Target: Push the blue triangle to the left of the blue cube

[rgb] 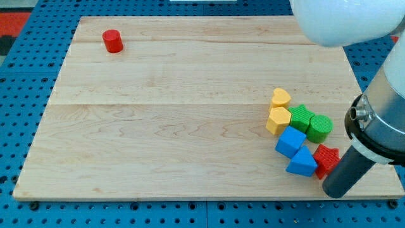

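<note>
Red cylinder [113, 40] sits upper left of your frame. Lower right, you see yellow blocks [279, 114], then the blue cube [290, 141] touching the blue triangle [302, 163] below it, green blocks [311, 123], a red block [328, 158], and my tip [333, 190], fingerless, just beside it.

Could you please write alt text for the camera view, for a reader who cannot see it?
My tip rests near the wooden board's bottom-right corner, beside a red block and the blue triangle, which touches the blue cube above it. Yellow and green blocks cluster above; a red cylinder stands top left.
</note>
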Available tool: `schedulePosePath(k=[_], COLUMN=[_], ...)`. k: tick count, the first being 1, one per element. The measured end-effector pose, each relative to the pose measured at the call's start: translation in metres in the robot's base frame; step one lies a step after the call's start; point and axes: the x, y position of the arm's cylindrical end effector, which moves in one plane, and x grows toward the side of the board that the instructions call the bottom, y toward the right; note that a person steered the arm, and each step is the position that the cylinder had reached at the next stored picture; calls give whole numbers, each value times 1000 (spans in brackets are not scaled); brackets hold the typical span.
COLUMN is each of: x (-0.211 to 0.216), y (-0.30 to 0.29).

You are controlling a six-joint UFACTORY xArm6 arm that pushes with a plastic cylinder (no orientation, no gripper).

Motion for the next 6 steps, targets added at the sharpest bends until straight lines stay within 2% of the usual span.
schedulePosePath(k=[1,4,6], x=[-13,-69,-91], y=[-9,-84,-129])
